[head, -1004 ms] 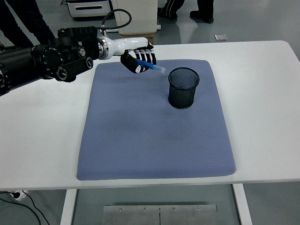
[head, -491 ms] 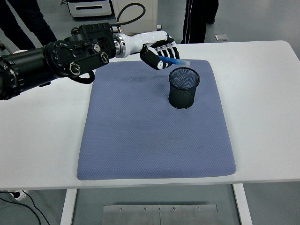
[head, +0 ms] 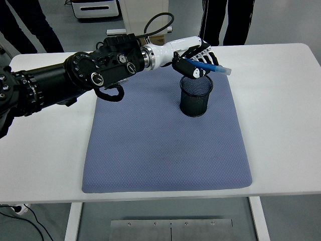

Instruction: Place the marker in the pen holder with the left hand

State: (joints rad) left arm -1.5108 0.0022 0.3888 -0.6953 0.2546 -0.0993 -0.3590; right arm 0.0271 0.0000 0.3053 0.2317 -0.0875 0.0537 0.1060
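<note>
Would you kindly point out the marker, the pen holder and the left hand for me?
marker [head: 213, 68], head view, on the blue barrel past the fingers.
pen holder [head: 196, 102], head view, on its black mesh wall.
left hand [head: 194, 56], head view, on the middle, closed on the marker.

- I see the pen holder as black wire mesh, matt and see-through.
- The marker looks like smooth blue plastic with a pale, clear-looking cap.
- The mat reads as grey-blue cloth with a fine dimpled weave.
- The table is smooth white, faintly glossy.
- My left hand has glossy white shell and black fingers.
</note>
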